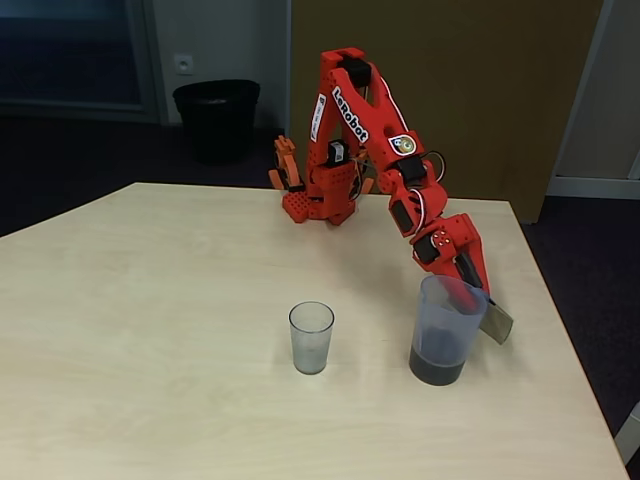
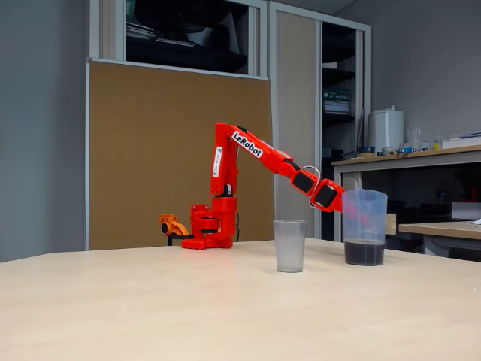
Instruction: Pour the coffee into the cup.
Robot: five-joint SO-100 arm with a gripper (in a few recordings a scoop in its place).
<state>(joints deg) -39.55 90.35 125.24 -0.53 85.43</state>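
Behind the jug (coffee inside), tool at its handle; grip unclear.

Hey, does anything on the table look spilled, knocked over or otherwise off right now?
Nothing stands out. The cup and the jug both stand upright and apart, the coffee sits in the jug's bottom, and the table shows no spill. The gripper is at the jug's handle side.

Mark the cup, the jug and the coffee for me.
cup (image 1: 311,340), a fixed view, middle of its wall.
jug (image 1: 447,310), a fixed view, clear upper wall.
coffee (image 2: 364,253), a fixed view, dark layer in the jug's bottom.
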